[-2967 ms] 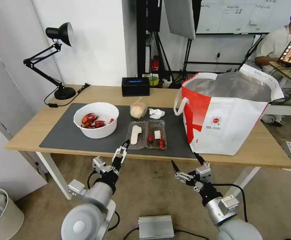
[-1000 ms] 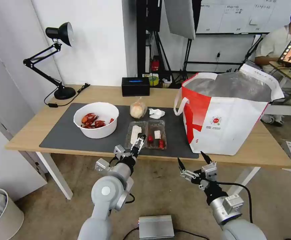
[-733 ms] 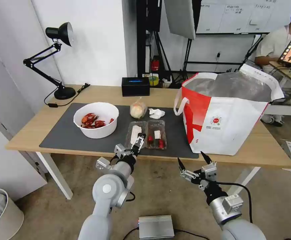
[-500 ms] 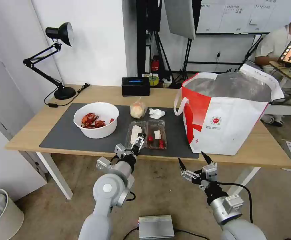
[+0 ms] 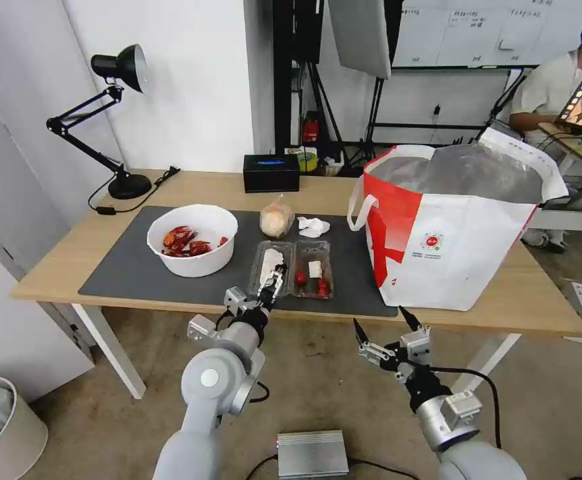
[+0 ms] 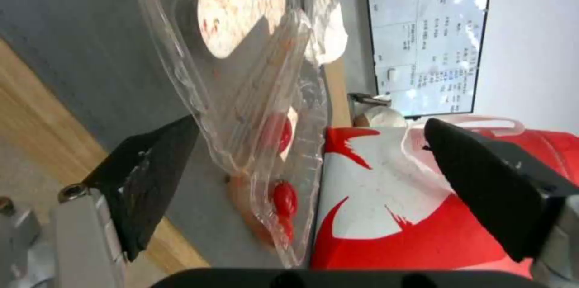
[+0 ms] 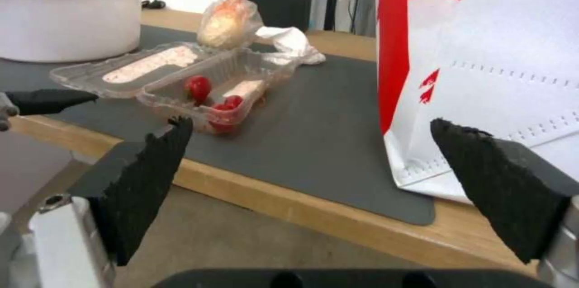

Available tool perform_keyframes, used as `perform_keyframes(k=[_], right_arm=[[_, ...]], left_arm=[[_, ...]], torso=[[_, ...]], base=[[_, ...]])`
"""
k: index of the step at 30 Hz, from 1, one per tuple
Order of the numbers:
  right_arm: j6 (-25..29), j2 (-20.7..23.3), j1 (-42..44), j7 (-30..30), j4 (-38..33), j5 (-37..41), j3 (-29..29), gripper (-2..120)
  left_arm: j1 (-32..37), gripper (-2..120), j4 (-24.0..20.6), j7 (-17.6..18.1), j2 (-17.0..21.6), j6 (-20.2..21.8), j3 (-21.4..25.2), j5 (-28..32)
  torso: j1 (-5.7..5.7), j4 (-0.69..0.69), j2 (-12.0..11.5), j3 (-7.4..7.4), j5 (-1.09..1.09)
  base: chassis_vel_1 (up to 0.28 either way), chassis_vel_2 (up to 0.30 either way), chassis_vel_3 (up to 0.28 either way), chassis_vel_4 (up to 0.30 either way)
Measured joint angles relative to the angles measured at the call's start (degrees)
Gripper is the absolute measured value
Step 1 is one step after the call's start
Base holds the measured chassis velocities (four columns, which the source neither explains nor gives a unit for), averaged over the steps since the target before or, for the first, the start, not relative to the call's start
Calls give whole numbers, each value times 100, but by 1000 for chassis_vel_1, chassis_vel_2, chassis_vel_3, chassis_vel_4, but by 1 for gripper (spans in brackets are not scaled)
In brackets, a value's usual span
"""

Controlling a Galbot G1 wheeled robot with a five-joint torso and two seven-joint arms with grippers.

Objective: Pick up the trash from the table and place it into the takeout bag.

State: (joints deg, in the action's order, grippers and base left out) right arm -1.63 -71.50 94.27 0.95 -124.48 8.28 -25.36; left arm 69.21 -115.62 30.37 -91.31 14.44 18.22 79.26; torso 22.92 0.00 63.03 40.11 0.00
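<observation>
Even, bright indoor light fills the room, and shadows under the white round bowl (image 5: 193, 240) on the large dark grey mat (image 5: 137, 270) are soft and faint. The silver foil lining (image 5: 467, 172) of the big white-and-red tote glares mildly. The head view bends straight lines near its edges. In the left wrist view the clear plastic clamshell tray (image 6: 253, 98) sits close and blurred.
</observation>
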Motion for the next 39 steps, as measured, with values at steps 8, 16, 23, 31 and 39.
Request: perform_keyframes(k=[8, 16, 23, 31, 39], right_arm=[[25, -8, 20, 2, -16, -15, 4, 100], [43, -23, 26, 5, -13, -28, 13, 100], [52, -74, 28, 12, -10, -129, 91, 100], [95, -113, 45, 16, 13, -174, 108, 100], [103, -144, 45, 20, 32, -187, 113, 100]], left_arm=[[7, 100, -76, -26, -1, -73, 9, -9], [7, 100, -84, -214, -1, -145, 24, -35], [-51, 100, -84, -242, -1, -197, 20, -38], [-130, 100, -57, -267, 0, -282, 37, -40], [-188, 100, -12, -360, 1, -333, 6, -39]], torso=[[0, 0, 0, 0, 0], [0, 0, 0, 0, 0], [0, 0, 0, 0, 0], [0, 0, 0, 0, 0], [0, 0, 0, 0, 0]], base=[[0, 0, 0, 0], [0, 0, 0, 0], [0, 0, 0, 0], [0, 0, 0, 0], [0, 0, 0, 0]])
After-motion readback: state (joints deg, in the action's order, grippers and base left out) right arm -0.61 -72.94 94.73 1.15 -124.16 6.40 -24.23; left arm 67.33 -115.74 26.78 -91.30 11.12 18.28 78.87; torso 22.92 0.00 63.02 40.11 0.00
